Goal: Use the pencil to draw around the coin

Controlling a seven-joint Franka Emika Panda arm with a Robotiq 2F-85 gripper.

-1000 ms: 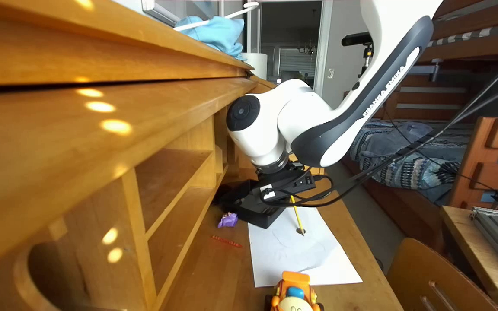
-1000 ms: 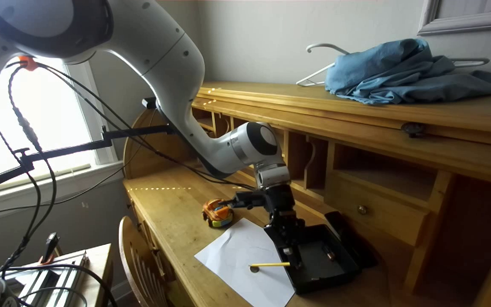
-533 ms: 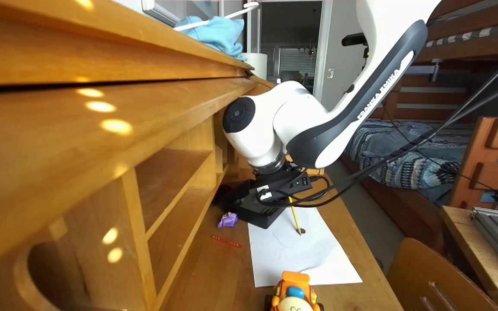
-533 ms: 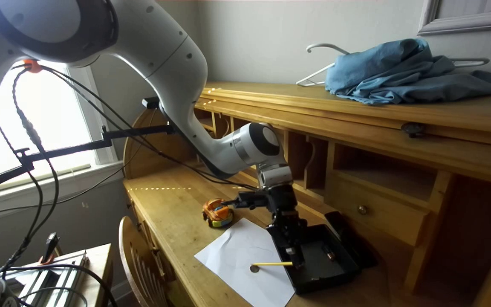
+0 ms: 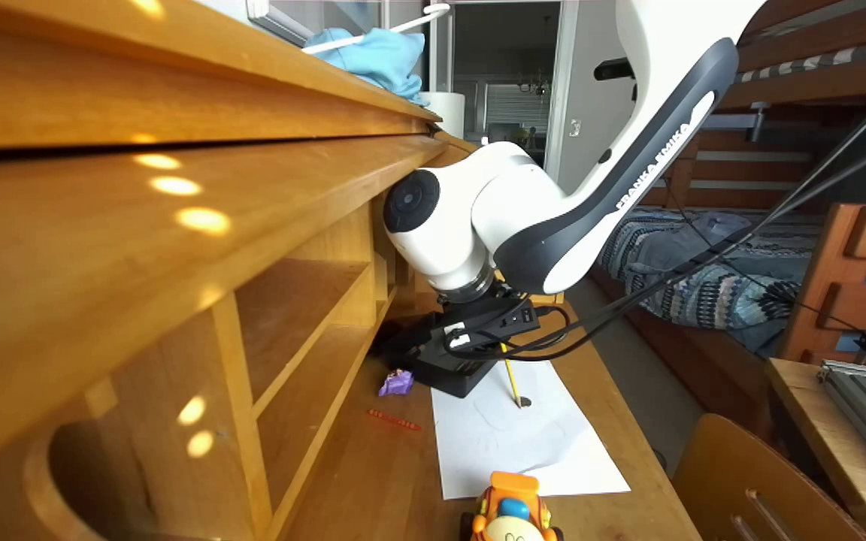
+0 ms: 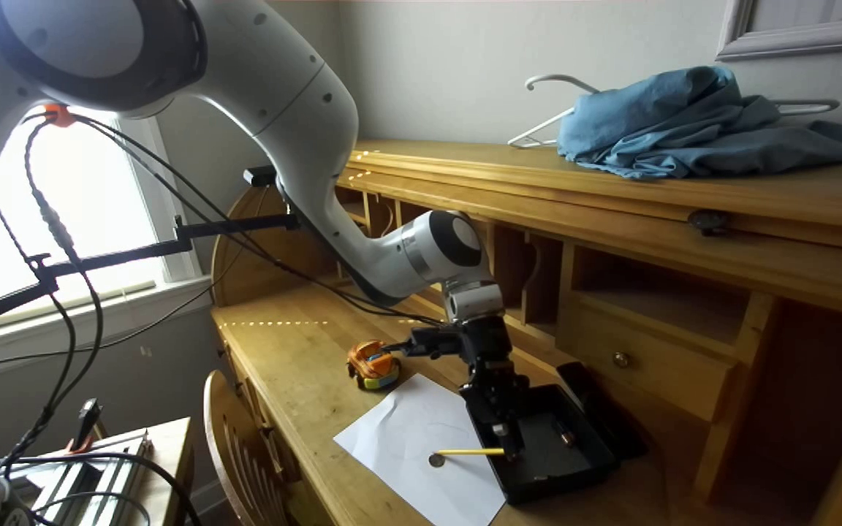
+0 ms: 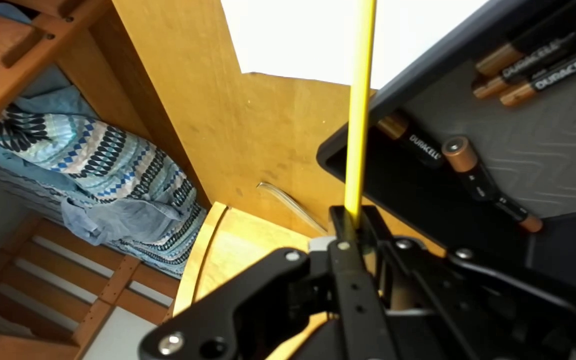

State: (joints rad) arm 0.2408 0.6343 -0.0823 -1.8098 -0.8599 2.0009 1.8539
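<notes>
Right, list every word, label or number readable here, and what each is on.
"FRANKA EMIKA": on the robot arm, in an exterior view.
"DURACELL": on a battery in the black tray, in the wrist view.
"DURACELL": on a second battery, same tray.
"DURACELL": on a third battery, same tray.
Too small or blurred: marks on a further battery and the black wrist hardware.

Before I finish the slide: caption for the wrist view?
Robot hand gripping a yellow pencil that extends over white paper, a black tray of batteries at picture right.

A wooden desk [image 6: 297, 343] bears a paper sheet [image 6: 399, 431], black tray [image 6: 566, 483], toy car [image 6: 373, 364], red stick [image 5: 393, 420] and purple wad [image 5: 396, 382].
</notes>
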